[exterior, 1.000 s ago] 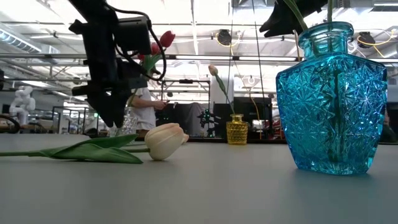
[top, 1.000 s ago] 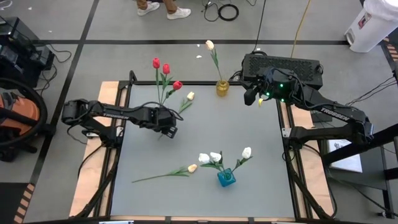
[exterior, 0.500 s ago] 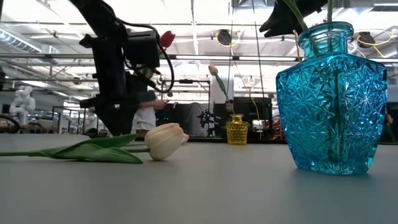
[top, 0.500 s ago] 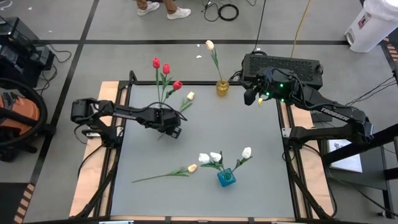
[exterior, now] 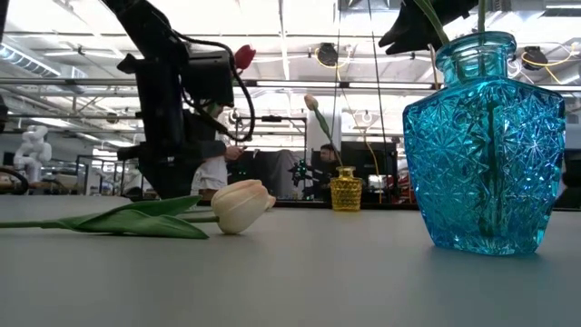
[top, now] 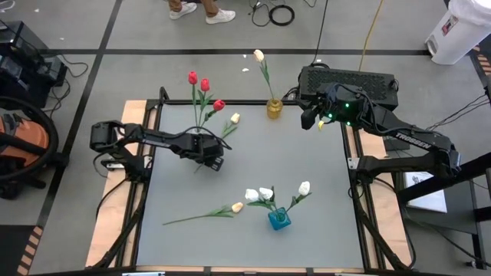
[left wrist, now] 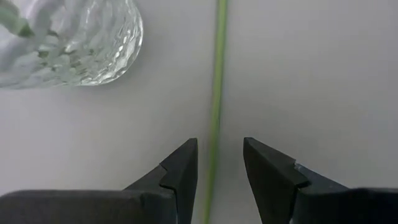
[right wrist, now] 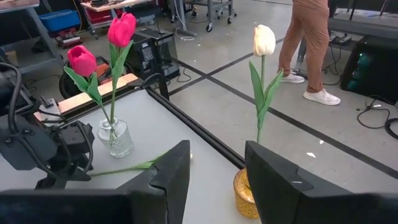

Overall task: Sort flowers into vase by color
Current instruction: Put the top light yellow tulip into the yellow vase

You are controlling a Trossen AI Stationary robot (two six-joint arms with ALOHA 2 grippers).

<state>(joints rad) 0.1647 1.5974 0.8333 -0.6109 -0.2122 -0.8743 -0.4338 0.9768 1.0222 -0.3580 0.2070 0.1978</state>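
Observation:
A cream-headed flower (top: 235, 118) lies on the grey table beside the clear vase (top: 201, 135), which holds red flowers (top: 204, 84). My left gripper (top: 212, 159) points down over this flower's thin green stem (left wrist: 216, 93). It is open, one finger on each side of the stem, not touching it. Another cream flower (top: 237, 207) lies flat near the blue vase (top: 278, 219), which holds white flowers. A yellow vase (top: 274, 108) at the far edge holds one cream flower (right wrist: 263, 40). My right gripper (right wrist: 217, 168) waits open, raised at the far right (top: 311, 119).
The black frame rail (top: 230, 102) runs along the table's far edge behind the clear and yellow vases. A black box (top: 349, 81) sits beyond the far right corner. A person's legs (right wrist: 311, 43) show on the floor past the table. Bare grey tabletop (top: 307, 153) spreads mid-right.
My left gripper has come down toward the table and a little toward the right edge, ending low over the lying flower's stem beside the clear vase. Its finger gap looks the same.

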